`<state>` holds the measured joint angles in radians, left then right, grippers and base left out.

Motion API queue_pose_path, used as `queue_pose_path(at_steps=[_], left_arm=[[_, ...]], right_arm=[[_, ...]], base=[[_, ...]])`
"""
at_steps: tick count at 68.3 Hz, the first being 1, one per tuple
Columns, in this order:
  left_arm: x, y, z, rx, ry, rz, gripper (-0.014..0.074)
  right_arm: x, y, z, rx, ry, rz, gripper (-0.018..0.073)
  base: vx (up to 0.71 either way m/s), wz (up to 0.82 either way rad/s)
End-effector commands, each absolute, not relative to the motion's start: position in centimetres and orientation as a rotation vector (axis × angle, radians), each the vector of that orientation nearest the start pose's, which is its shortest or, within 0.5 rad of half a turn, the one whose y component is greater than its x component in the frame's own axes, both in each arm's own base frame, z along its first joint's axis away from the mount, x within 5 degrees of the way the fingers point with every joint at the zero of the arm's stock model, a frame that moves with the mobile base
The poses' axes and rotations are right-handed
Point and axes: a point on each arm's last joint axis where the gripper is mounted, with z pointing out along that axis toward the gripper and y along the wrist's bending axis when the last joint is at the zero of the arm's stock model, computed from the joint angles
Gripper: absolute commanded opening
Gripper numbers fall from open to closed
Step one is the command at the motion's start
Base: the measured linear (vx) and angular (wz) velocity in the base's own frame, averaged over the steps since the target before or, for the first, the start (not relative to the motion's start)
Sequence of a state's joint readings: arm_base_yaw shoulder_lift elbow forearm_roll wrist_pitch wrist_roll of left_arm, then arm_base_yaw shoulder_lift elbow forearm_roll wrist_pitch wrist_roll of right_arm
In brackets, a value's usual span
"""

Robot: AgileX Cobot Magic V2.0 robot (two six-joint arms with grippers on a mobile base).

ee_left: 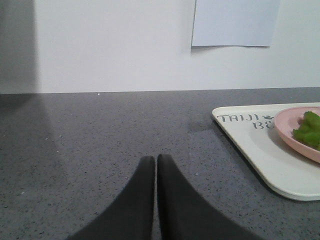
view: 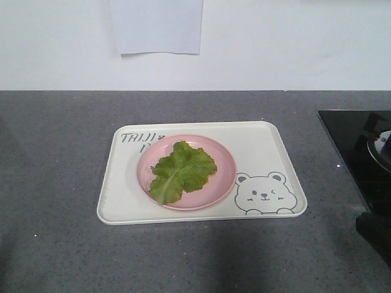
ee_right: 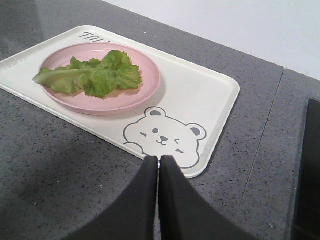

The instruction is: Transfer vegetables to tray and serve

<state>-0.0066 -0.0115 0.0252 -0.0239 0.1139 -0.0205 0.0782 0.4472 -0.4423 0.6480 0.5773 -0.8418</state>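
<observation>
A ruffled green lettuce leaf, the vegetables [view: 181,171] [ee_right: 92,76] [ee_left: 310,130], lies on a round pink plate [view: 222,178] [ee_right: 145,87] [ee_left: 287,125]. That plate stands on the cream tray [view: 263,149] [ee_right: 210,95] [ee_left: 280,167] with the bear face. My left gripper [ee_left: 155,158] is shut and holds nothing, low over the grey counter to the left of the tray. Close to the tray's near edge by the bear, my right gripper [ee_right: 159,159] is shut with nothing in it. Only the right gripper shows in the front view.
The grey speckled counter [view: 55,183] runs back to a white wall with a sheet of paper [view: 157,27] [ee_left: 235,22] stuck on it. A black cooktop [view: 357,146] [ee_right: 307,170] lies at the right, with my right gripper at its near corner.
</observation>
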Motion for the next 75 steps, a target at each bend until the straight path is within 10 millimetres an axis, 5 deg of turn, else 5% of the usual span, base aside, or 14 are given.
queue_pose_path(at_steps=[1,32,61,75], left_arm=[[5.7,0.0,19.3,-0.032,1.552,-0.043,-0.0006],[5.7,0.0,19.3,-0.031,1.552,-0.042,-0.0006],[5.7,0.0,19.3,-0.031,1.552,-0.042,-0.0006],[5.7,0.0,19.3,-0.031,1.552,-0.042,-0.0006]], right_arm=[[9.0,3.5,30.3,-0.506,1.803,0.181,-0.0002],[9.0,3.7,29.9,-0.541,1.805,0.191,-0.0002],[6.3,1.3,23.1,-0.063,1.763,0.201,-0.0002],[5.4,0.5,21.8,-0.04,1.551,0.113,-0.0002]], base=[[0.0,0.0],[0.0,0.0],[0.0,0.0],[0.0,0.0]])
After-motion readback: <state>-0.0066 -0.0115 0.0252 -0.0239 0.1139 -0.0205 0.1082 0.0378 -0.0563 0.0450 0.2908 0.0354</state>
